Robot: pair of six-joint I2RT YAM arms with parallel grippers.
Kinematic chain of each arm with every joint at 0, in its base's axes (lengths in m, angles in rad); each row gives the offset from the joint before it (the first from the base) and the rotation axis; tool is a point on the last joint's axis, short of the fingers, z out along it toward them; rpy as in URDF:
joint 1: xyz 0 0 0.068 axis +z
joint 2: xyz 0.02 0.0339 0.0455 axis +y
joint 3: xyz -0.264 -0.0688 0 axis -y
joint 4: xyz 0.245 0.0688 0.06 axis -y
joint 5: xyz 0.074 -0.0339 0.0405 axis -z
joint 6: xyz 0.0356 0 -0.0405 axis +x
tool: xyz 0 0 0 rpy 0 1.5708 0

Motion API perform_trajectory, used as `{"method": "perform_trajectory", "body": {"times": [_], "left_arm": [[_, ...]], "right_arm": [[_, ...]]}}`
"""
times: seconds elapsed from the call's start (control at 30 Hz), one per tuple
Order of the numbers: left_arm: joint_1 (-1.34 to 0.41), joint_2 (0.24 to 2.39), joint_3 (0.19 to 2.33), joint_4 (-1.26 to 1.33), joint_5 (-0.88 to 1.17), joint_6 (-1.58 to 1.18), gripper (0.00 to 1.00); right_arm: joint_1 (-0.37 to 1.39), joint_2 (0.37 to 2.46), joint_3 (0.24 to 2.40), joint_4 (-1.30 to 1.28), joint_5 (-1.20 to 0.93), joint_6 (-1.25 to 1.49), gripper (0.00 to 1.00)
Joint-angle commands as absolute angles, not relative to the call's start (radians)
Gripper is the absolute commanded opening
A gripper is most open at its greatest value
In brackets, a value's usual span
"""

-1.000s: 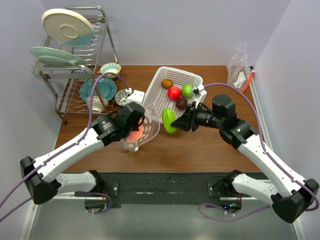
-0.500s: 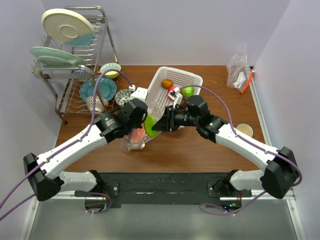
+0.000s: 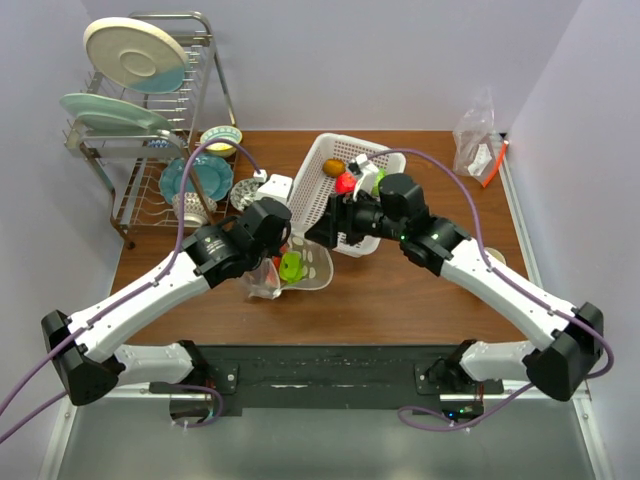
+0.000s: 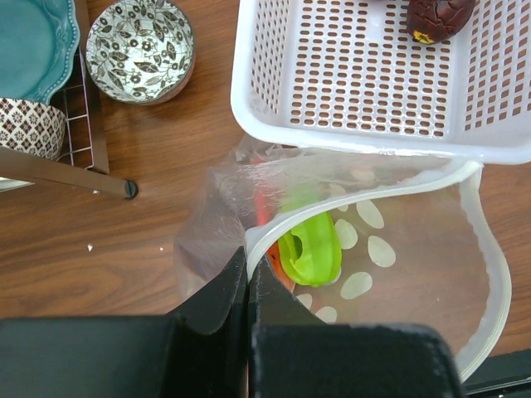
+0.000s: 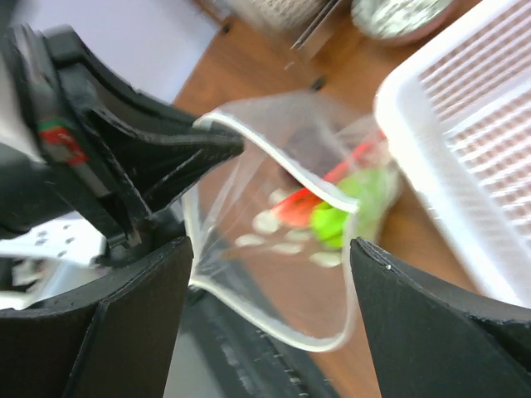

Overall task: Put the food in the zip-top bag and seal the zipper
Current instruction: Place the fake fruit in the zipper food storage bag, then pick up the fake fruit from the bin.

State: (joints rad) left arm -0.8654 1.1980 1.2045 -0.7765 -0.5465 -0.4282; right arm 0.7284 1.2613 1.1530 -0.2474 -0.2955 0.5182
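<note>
Left arm extends from 7 o'clock toward centre. The left end effector is closed, pinching the zip-top bag rim. Right arm extends from 5 o'clock. The right end effector is spread wide.

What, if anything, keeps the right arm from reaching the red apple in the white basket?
Probably nothing, so yes: the right gripper is open and empty by the zip-top bag, and the red apple lies uncovered in the open-topped white basket beside its wrist.
</note>
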Motion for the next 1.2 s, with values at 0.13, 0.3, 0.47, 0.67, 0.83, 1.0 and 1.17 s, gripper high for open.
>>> {"method": "perform_trajectory", "body": {"times": [0.13, 0.3, 0.47, 0.67, 0.83, 1.0, 1.17], "left_arm": [[-0.867, 1.158, 1.22, -0.765, -0.578, -0.433, 0.0], [-0.867, 1.157, 1.213, -0.761, -0.571, -0.434, 0.0], [-0.868, 1.158, 1.203, -0.753, -0.554, -0.439, 0.0], [-0.867, 1.16, 1.187, -0.747, -0.56, -0.439, 0.0], [-0.867, 1.163, 1.186, -0.75, -0.564, -0.442, 0.0], [-0.867, 1.164, 1.186, -0.758, -0.568, -0.445, 0.0], [-0.867, 1.173, 1.192, -0.759, -0.571, -0.445, 0.0]], "right_arm": [[0.727, 1.255, 1.296, -0.579, 0.185, 0.249, 0.87], [0.722, 1.316, 1.338, -0.598, 0.301, 0.221, 0.87], [0.719, 1.433, 1.379, -0.586, 0.392, 0.18, 0.87], [0.703, 1.652, 1.534, -0.637, 0.483, 0.13, 0.88], [0.672, 1.81, 1.64, -0.666, 0.477, 0.104, 0.88], [0.624, 1.945, 1.726, -0.684, 0.463, 0.091, 0.87], [0.574, 2.022, 1.758, -0.667, 0.4, 0.097, 0.87]]}}
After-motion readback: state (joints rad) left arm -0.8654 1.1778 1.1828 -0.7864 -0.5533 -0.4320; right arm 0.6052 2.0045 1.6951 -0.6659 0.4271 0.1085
